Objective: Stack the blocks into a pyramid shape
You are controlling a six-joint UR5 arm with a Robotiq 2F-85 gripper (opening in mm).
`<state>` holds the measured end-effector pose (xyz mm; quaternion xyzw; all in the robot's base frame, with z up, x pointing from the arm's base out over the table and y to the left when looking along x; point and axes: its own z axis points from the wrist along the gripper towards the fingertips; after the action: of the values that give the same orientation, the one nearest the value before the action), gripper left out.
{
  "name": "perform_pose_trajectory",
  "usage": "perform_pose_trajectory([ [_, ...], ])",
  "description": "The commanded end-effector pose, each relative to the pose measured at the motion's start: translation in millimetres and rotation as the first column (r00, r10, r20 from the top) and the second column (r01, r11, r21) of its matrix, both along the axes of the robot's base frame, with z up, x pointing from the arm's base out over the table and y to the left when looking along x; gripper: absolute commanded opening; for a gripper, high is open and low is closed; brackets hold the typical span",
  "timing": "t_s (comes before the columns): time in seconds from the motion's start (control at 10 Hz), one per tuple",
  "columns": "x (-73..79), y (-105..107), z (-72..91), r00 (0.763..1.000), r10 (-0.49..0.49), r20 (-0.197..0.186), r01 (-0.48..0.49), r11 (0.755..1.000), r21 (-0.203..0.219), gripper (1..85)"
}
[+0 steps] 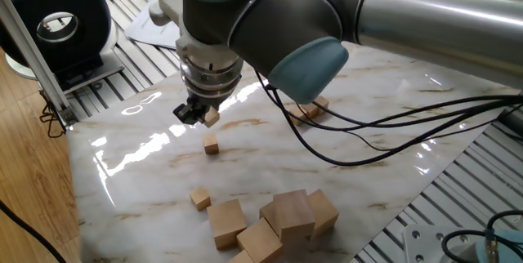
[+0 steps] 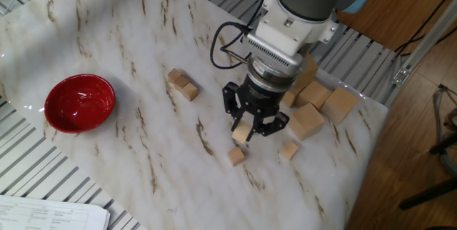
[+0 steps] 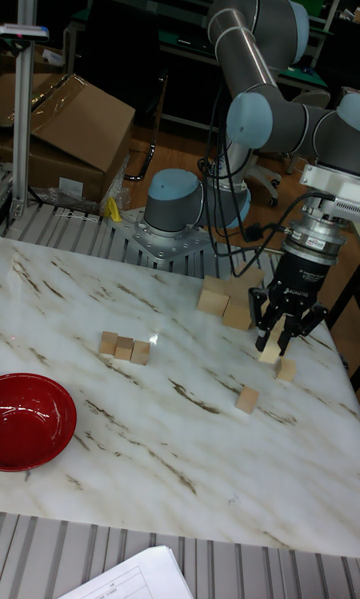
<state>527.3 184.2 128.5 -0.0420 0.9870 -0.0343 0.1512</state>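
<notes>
The blocks sit in a row left of frame centre; our tool squeezes one small block. It could slip and knock the row.

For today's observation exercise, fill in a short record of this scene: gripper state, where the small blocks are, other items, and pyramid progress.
gripper: gripper shut on held block, lifted above the table
loose small blocks: one just below the gripper, another nearer the large cubes
placed row: row of small blocks side by side, touching
other items: large wooden cubes clustered at the table edge; red bowl
pyramid progress: bottom row only, nothing stacked on it yet
</notes>
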Motion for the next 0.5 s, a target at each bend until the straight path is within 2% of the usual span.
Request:
perform_pose_trajectory([
  [0.0,3.7,-14,-0.3,0.999,0.026,-0.022,-0.026,1.000,-0.009,1.0],
  [0.2,11.1,-33,-1.9,0.997,0.069,-0.038,-0.069,0.998,0.002,1.0],
  [0.4,14.5,-57,1.6,0.991,0.118,-0.062,-0.119,0.993,-0.006,1.0],
])
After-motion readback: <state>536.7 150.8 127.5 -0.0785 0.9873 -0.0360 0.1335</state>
